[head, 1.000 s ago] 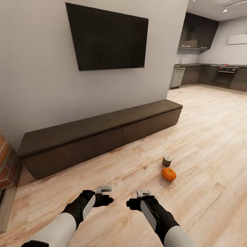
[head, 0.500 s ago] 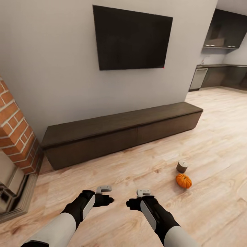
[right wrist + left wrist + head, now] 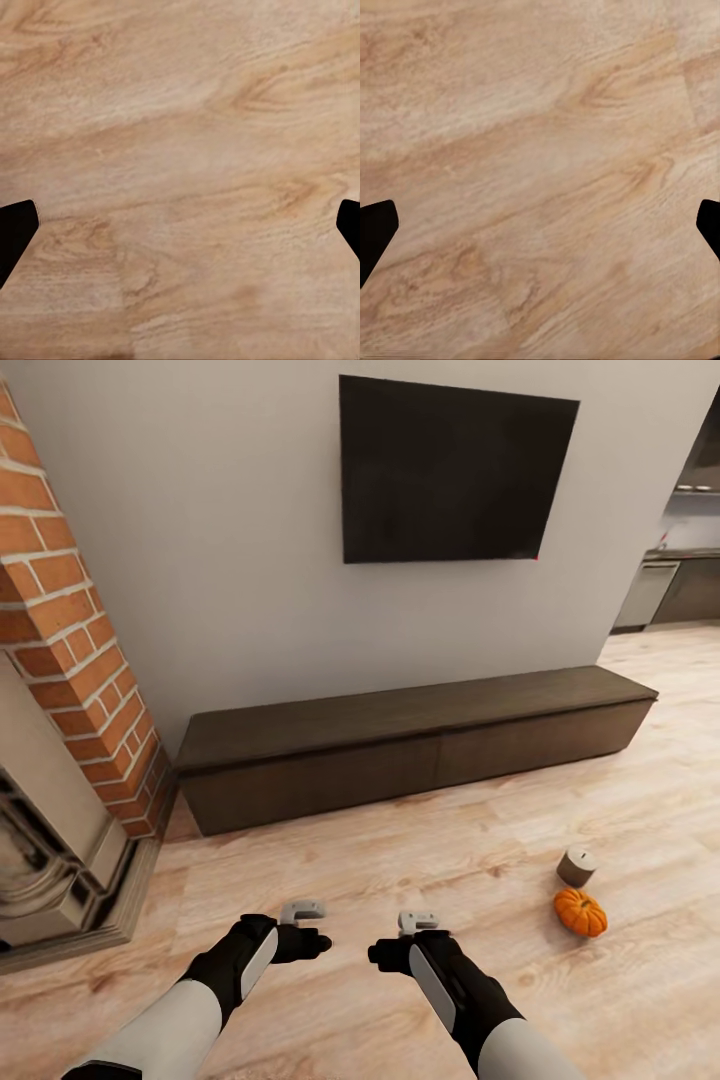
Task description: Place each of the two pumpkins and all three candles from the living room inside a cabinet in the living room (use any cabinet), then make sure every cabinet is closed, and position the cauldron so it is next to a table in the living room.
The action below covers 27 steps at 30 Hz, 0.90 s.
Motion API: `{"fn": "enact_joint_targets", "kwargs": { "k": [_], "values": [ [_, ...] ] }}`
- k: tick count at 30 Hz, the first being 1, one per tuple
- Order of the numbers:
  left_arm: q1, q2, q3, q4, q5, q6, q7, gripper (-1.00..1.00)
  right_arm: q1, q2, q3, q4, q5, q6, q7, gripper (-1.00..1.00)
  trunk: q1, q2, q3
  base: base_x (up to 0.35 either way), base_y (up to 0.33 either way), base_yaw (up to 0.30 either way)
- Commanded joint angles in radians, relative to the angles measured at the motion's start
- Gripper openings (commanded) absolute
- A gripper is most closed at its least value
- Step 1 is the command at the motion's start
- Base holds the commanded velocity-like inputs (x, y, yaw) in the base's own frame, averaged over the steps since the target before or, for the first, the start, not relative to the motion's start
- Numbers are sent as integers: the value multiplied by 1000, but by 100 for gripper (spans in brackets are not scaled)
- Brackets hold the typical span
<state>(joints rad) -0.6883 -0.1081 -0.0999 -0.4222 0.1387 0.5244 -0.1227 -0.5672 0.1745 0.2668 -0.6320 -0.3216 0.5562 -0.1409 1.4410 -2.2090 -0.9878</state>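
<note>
We see one pumpkin (image 3: 580,912) and one candle (image 3: 576,866) side by side on the wood floor (image 3: 420,860), near the right end of the shut cabinet (image 3: 400,752). Our left claw (image 3: 301,920) and right claw (image 3: 418,930) are wide open and hold nothing. We think the pumpkin is light, hard and a bit slippery, so we should pinch it around its round middle.

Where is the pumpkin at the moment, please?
In the head view the pumpkin lies on the wooden floor at right, just in front of a candle.
</note>
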Motion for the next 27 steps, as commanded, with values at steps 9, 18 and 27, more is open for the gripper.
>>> {"fn": "enact_joint_targets", "kwargs": {
  "k": [9,18,27],
  "values": [
    [0,1,-6,-1,10,5,4,100,0,0,2,-2,-8,4,-8,100,0,0,-13,1,-49,160],
    [0,1,-6,-1,10,5,5,100,0,0,2,-2,-8,4,-8,100,0,0,-23,142,-207,121],
    [0,1,-5,-1,10,5,3,100,0,0,2,-3,-8,4,-8,100,0,0,-24,189,-173,12]
  ]
}}
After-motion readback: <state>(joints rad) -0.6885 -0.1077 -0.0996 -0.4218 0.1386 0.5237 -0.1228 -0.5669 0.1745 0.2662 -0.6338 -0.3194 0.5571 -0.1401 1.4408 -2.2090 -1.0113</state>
